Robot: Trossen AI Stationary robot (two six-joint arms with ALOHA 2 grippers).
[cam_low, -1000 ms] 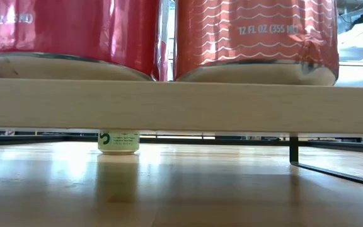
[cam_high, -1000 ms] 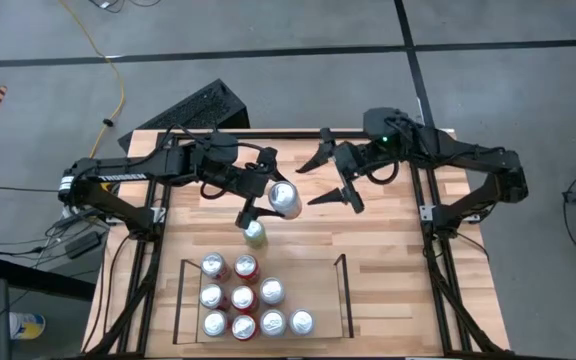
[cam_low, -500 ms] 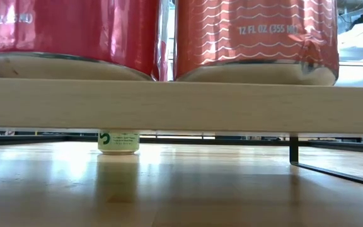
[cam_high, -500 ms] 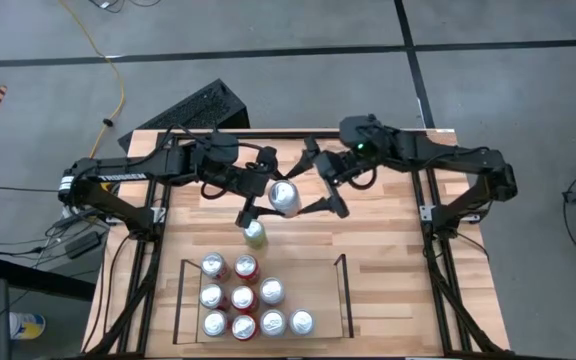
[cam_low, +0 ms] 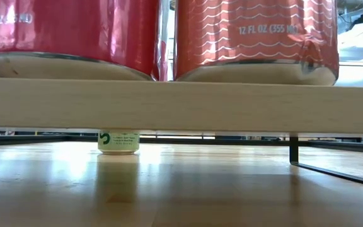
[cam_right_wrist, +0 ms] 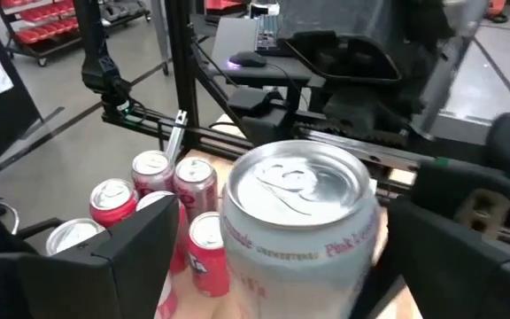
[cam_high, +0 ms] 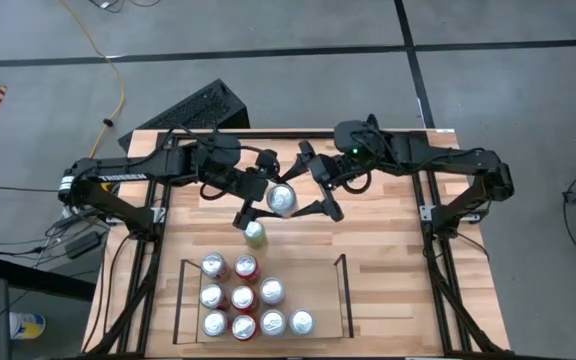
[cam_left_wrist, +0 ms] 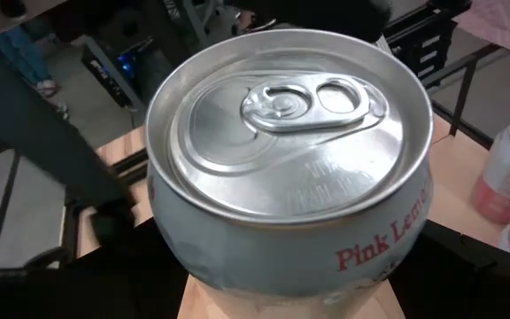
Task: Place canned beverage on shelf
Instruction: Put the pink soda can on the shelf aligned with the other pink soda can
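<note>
The canned beverage [cam_high: 282, 199], a pale silver can with its pull tab unopened, is held upright above the bench [cam_high: 388, 260] by the left hand [cam_high: 257, 195], whose fingers clasp its sides; it is well short of the shelf [cam_high: 342, 297], which stands nearer the front edge with nine cans already in it. From above, the right hand [cam_high: 316, 184] has its fingers spread wide on either side of the same can, not clearly touching it, and a green can [cam_high: 255, 234] stands on the bench just below the held one. The left wrist view gives the can's lettering, "Pink Lem…" in red [cam_left_wrist: 383, 246], cut off by the curve; the right wrist view shows the same red words on the can [cam_right_wrist: 301, 221] between its own two dark fingers, with red cans [cam_right_wrist: 153, 199] behind. The low view sees neither hand: only two red cans [cam_low: 254, 38] on the shelf plank, one reading "12 FL OZ (355 mL)", and the green can's base [cam_low: 118, 141] beyond.
</note>
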